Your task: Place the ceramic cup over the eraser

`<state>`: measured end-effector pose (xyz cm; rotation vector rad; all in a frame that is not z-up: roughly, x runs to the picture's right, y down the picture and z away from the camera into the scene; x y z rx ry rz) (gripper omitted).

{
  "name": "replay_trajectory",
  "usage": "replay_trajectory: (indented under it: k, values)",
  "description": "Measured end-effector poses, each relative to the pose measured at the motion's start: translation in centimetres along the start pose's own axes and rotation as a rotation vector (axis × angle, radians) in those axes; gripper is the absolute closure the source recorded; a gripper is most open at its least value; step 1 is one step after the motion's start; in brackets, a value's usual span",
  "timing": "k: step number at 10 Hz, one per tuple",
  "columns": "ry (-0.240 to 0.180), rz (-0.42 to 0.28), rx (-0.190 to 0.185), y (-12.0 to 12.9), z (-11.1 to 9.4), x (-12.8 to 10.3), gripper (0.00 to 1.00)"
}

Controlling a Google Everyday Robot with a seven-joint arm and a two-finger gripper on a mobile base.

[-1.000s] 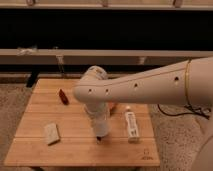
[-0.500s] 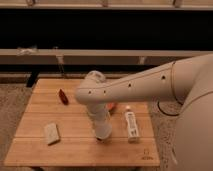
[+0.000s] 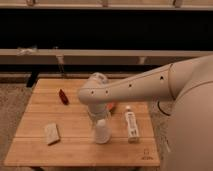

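Note:
The ceramic cup (image 3: 101, 132) is a small white tapered cup, standing on the wooden table (image 3: 75, 150) near its front middle with the narrow end up. My gripper (image 3: 98, 117) comes down from the big white arm (image 3: 145, 85) and is open around the top of the cup. The eraser is hidden; no black block shows on the table around the cup.
A long white bottle (image 3: 131, 125) lies just right of the cup. A bit of an orange bowl (image 3: 111, 106) peeks out behind the arm. A pale beige block (image 3: 51, 133) lies front left and a small dark red item (image 3: 63, 96) back left.
The cup, released by the gripper, now stands on the tabletop. The arm has shifted only a little; the other things have not moved.

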<state>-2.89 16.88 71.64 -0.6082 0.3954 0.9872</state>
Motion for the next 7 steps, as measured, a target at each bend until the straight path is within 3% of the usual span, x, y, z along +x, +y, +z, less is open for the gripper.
replay_trajectory:
  k: [3, 5, 7]
  values:
    - [-0.011, -0.006, -0.011, -0.1, 0.0, -0.4, 0.28]
    - [-0.038, -0.018, -0.022, -0.4, -1.2, -0.7, 0.28]
    - [-0.057, -0.054, -0.076, -0.6, -2.7, -1.4, 0.28]
